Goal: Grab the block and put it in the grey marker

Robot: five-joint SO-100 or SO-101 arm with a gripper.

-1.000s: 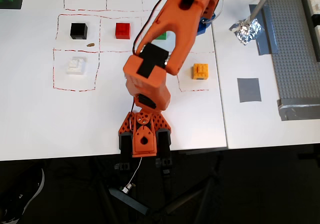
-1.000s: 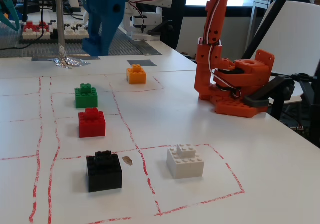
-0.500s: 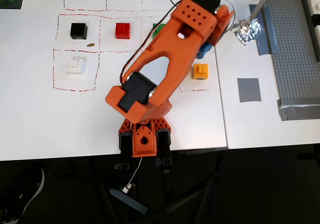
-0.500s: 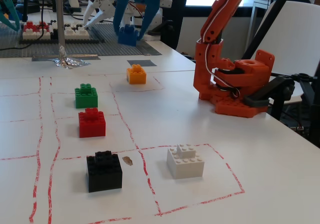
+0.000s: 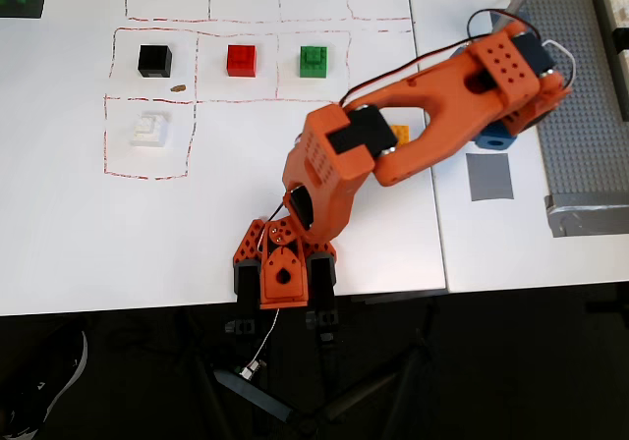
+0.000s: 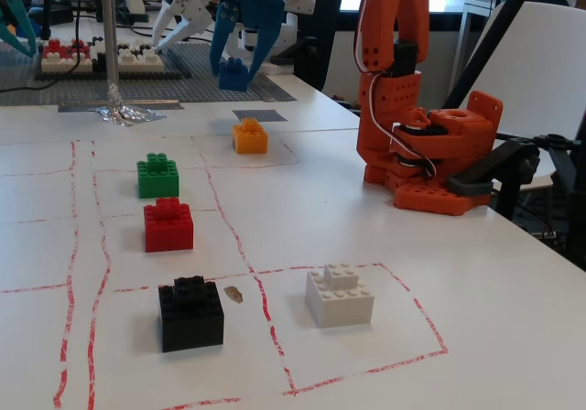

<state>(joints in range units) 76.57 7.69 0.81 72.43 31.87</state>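
In the fixed view my blue gripper [image 6: 236,70] is shut on the small blue block [image 6: 234,75] and holds it in the air. It hangs a little above and to the left of the grey marker [image 6: 259,115], a flat dark grey square on the white table. In the overhead view the orange arm covers most of the gripper. Only a blue part [image 5: 494,139] shows, just above the grey marker [image 5: 488,176]; I cannot tell there whether that part is gripper or block.
An orange-yellow block [image 6: 249,136] sits just in front of the marker. Green [image 6: 157,175], red [image 6: 168,224], black [image 6: 190,313] and white [image 6: 340,294] blocks stand in red-lined squares. Crumpled foil [image 6: 128,113] and a grey studded baseplate [image 5: 580,96] lie beyond. The arm's base [image 6: 430,154] stands at the right.
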